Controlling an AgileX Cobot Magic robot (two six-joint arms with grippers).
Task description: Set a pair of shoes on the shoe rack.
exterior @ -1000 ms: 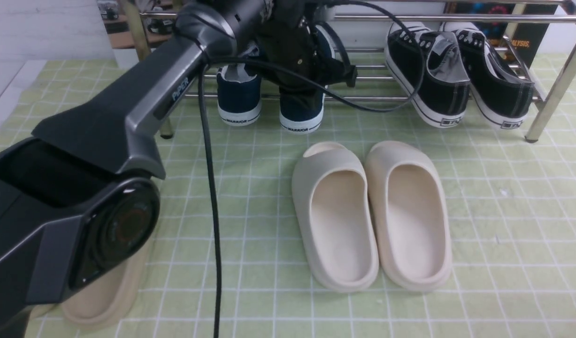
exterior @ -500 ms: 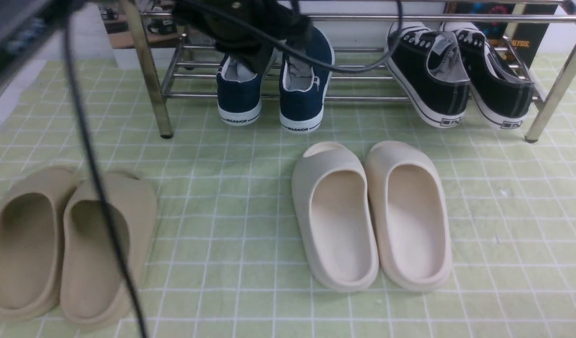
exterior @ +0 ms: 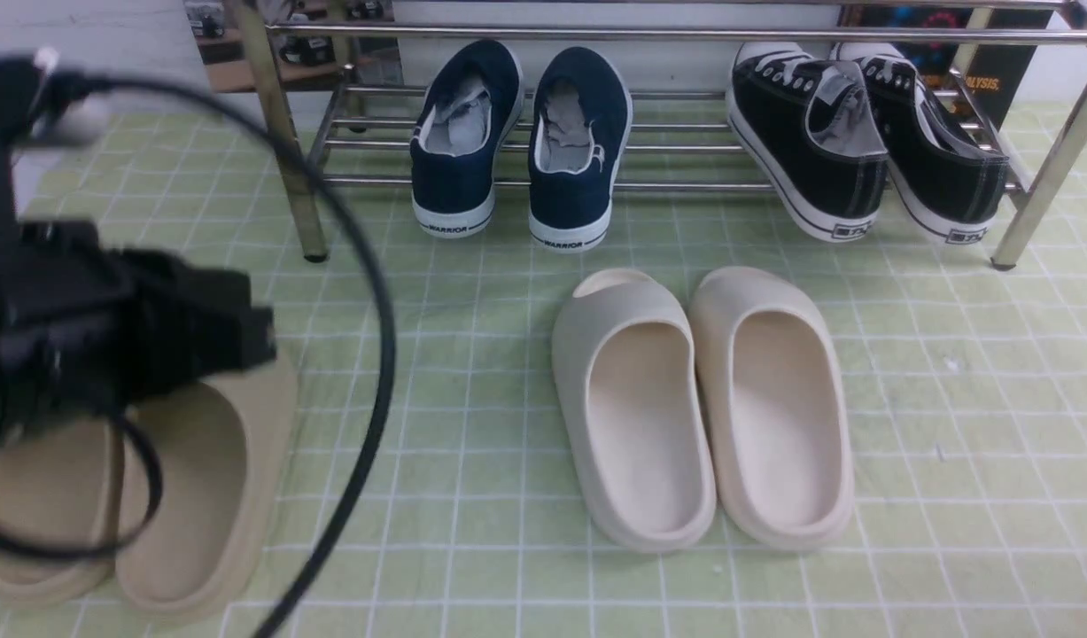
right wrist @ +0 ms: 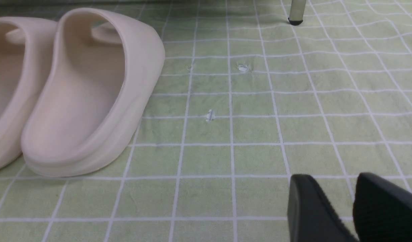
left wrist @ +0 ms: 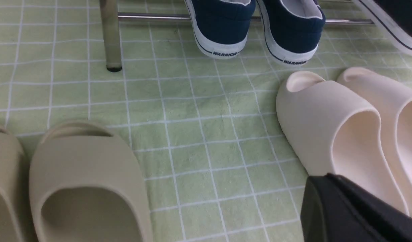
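Observation:
The pair of shoes, two navy slip-ons, stands side by side on the low bars of the shoe rack (exterior: 685, 35), heels toward me: left shoe (exterior: 454, 142), right shoe (exterior: 574, 151). In the left wrist view their white "WARRIOR" heels (left wrist: 222, 20) (left wrist: 293, 30) show beside a chrome rack leg (left wrist: 110, 37). My left gripper (exterior: 242, 332) hangs blurred at the front left, well away from the rack, shut with nothing in it (left wrist: 321, 183). The right gripper (right wrist: 335, 179) is open just above the green cloth, holding nothing, and is outside the front view.
Black lace-up sneakers (exterior: 809, 151) (exterior: 933, 151) fill the rack's right end. Cream slides (exterior: 702, 408) lie mid-cloth in front of the rack. Tan slides (exterior: 180, 496) lie at the front left under my left arm, whose black cable (exterior: 375, 354) loops across them.
My left arm has drawn back from the rack to the front left, over the tan slides. The navy shoes stay where they were on the bars.

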